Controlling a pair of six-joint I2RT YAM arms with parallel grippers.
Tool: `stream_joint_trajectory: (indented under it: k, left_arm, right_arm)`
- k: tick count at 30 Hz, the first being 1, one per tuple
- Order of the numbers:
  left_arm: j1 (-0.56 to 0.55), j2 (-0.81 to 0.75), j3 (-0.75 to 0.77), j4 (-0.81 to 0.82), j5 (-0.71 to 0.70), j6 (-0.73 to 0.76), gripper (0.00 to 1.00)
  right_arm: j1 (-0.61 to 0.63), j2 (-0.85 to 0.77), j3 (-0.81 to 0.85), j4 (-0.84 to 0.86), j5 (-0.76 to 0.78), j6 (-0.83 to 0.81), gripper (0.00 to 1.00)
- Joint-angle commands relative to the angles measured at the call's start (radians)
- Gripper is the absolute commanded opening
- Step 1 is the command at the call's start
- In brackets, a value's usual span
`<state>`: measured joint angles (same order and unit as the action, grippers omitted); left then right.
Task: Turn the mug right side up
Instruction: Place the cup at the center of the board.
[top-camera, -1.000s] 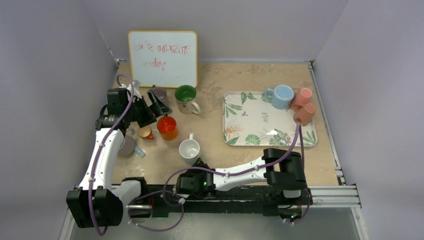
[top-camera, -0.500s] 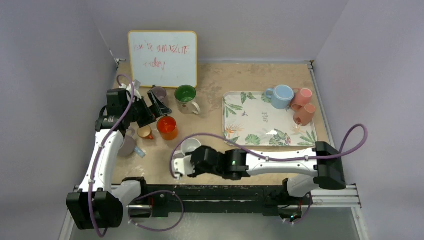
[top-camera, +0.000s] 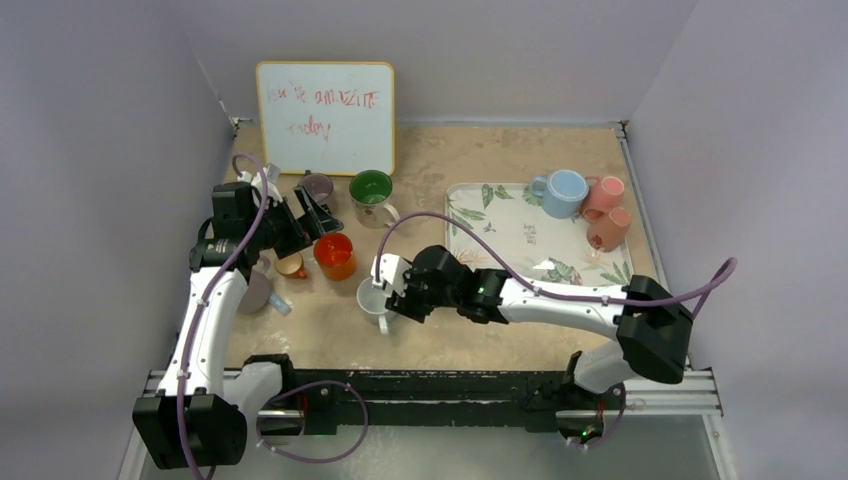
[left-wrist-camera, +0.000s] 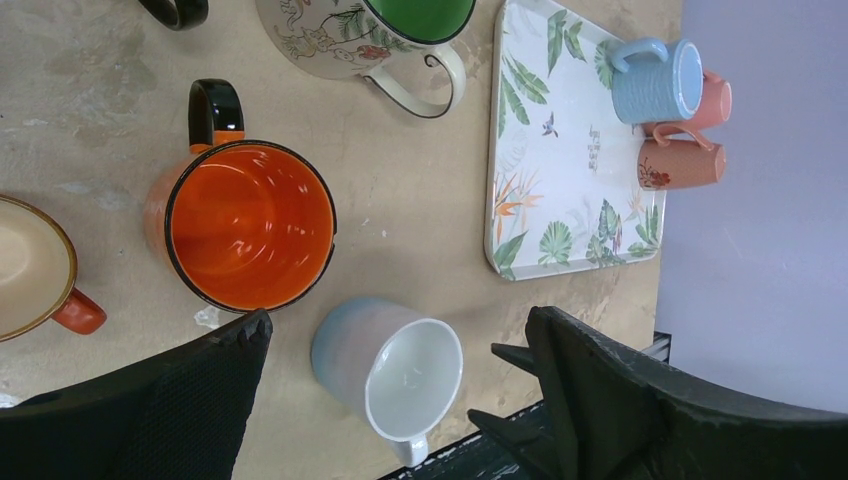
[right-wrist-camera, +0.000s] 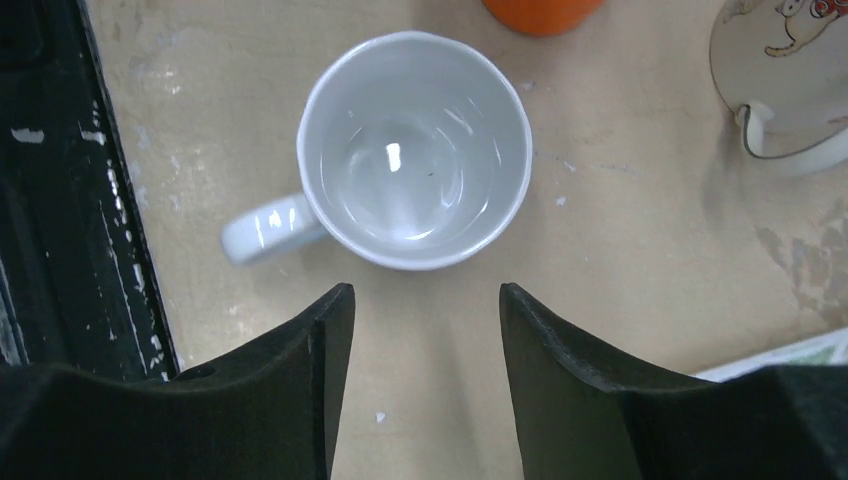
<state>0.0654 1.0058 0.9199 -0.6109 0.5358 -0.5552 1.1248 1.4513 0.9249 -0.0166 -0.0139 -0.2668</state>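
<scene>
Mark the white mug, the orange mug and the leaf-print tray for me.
white mug (right-wrist-camera: 415, 150), right wrist view, on the inside of its bottom.
orange mug (left-wrist-camera: 250, 225), left wrist view, on its inner wall.
leaf-print tray (top-camera: 510, 245), top external view, on its bare middle.

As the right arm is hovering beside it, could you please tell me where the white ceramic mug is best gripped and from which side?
Take the white ceramic mug by its rim from above, one finger of the right claw inside, one outside, on the side away from the handle. It stands upright with an open, empty mouth, so that wall looks free.
</scene>
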Motion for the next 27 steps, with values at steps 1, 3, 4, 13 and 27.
stream_joint_trajectory:
  k: [1, 3, 4, 13, 27]
  left_arm:
    - [0.006, -0.005, -0.001, 0.026, 0.004, 0.027, 0.98]
    - [0.006, -0.006, -0.003, 0.026, 0.005, 0.026, 0.98]
    - [0.007, -0.004, -0.003, 0.026, 0.005, 0.026, 0.98]
    - [0.007, -0.001, -0.002, 0.026, 0.005, 0.026, 0.98]
    - [0.007, -0.004, -0.007, 0.023, 0.006, 0.029, 0.99]
  right_arm:
    - [-0.026, 0.04, -0.026, 0.165, -0.119, 0.035, 0.58]
    - [-0.027, 0.071, -0.011, 0.166, -0.123, 0.03, 0.58]
    - [-0.027, 0.087, -0.001, 0.164, -0.125, 0.026, 0.58]
    - [-0.027, 0.203, 0.075, 0.198, -0.215, 0.002, 0.57]
    - [0.006, 0.34, 0.192, 0.308, -0.327, 0.067, 0.57]
